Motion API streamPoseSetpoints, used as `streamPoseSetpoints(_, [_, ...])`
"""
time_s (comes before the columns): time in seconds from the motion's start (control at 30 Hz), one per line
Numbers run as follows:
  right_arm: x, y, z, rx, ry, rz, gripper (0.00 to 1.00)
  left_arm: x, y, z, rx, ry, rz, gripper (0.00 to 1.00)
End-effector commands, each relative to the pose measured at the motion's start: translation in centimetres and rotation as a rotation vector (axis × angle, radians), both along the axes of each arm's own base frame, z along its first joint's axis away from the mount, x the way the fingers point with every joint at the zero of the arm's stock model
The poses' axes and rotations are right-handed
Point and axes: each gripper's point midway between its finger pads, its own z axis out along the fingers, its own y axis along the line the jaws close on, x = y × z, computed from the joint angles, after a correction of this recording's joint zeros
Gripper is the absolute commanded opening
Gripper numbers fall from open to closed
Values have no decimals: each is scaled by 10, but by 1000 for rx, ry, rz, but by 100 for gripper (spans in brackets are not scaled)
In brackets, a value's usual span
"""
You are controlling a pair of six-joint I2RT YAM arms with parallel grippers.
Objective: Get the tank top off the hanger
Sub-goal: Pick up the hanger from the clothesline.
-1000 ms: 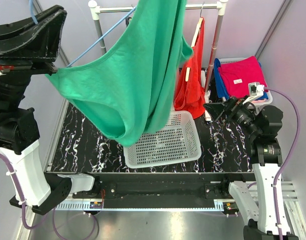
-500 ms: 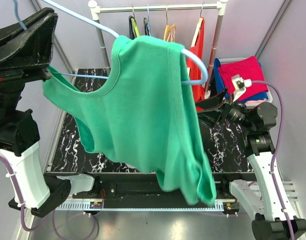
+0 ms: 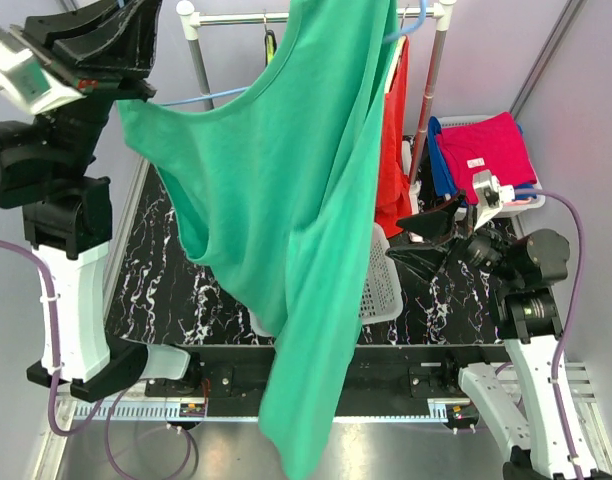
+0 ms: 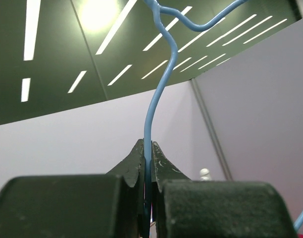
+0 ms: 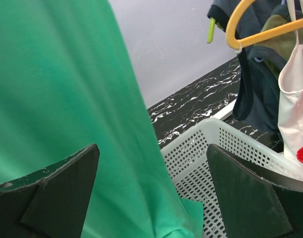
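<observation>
A green tank top [image 3: 296, 200] hangs on a light blue wire hanger [image 3: 208, 96] and drapes down past the table's near edge. My left gripper [image 3: 136, 85] is raised at the upper left and shut on the hanger's wire [image 4: 148, 163]. My right gripper [image 3: 418, 240] is open and empty, just right of the hanging cloth, which fills the left of the right wrist view [image 5: 67, 99]. Its fingertips [image 5: 52, 188] stand apart on either side of the cloth's edge, without touching it.
A white mesh basket [image 3: 384, 280] sits on the black marbled table [image 3: 151, 270] behind the cloth; it also shows in the right wrist view [image 5: 226, 158]. A clothes rail [image 3: 231, 17] holds a red garment [image 3: 394, 160] and others. Folded red and blue clothes [image 3: 486, 150] lie at the right.
My left arm has swung the hanger sideways, so the tank top now hangs long and narrow. My right gripper has moved slightly higher and stays open.
</observation>
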Motion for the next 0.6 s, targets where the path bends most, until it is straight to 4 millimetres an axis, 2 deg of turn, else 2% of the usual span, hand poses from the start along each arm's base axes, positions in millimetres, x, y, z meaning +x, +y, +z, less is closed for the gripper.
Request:
streamPoseSetpoints(0.0, [-13,-2,12,-7,-72,-8,100,10,22,15,-89,-45,149,0])
streamPoseSetpoints(0.1, [-16,-2,20,3,-87,-5,100,16,20,19,-90,-60,171,0])
streamPoseSetpoints(0.13, [-18,-1,21,3,-90,6,100,11,20,24,-96,-76,169,0])
streamPoseSetpoints(0.2, [-21,0,28,15,-103,24,100,14,16,25,-89,-82,172,0])
streamPoseSetpoints(0.33, [-28,3,29,11,-104,80,100,18,13,25,-87,-93,198,0])
streamPoseSetpoints(0.43, [-19,2,25,-10,-90,52,100,29,10,21,-87,-79,242,0])
streamPoseSetpoints(0.57, [-5,0,19,-31,-91,12,100,55,5,5,-60,-27,352,0])
